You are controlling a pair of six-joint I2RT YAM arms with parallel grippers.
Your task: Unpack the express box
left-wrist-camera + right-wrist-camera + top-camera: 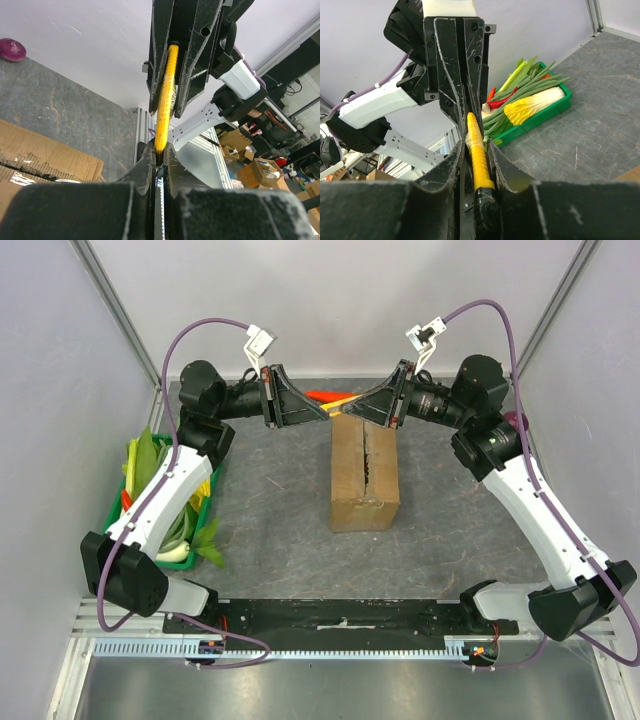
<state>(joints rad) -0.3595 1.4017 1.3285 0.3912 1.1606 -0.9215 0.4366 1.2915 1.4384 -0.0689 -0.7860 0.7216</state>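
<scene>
The express box [365, 475] is a brown cardboard box lying in the middle of the table, its top flaps down with a dark seam along the middle. Its edge shows in the left wrist view [45, 160]. Both grippers meet tip to tip above the box's far end. My left gripper [325, 412] [160, 149] is shut on one end of a yellow-handled cutter [343, 403] [167, 90]. My right gripper [352, 410] [476, 145] is closed around the cutter's other end [479, 160], near its black end. The cutter hangs in the air between them.
A green tray [213, 478] [540, 120] of vegetables stands at the left edge beside my left arm. An orange-red item [322, 395] lies behind the grippers. A purple vegetable [12, 49] lies at the far right by the wall. White walls enclose three sides.
</scene>
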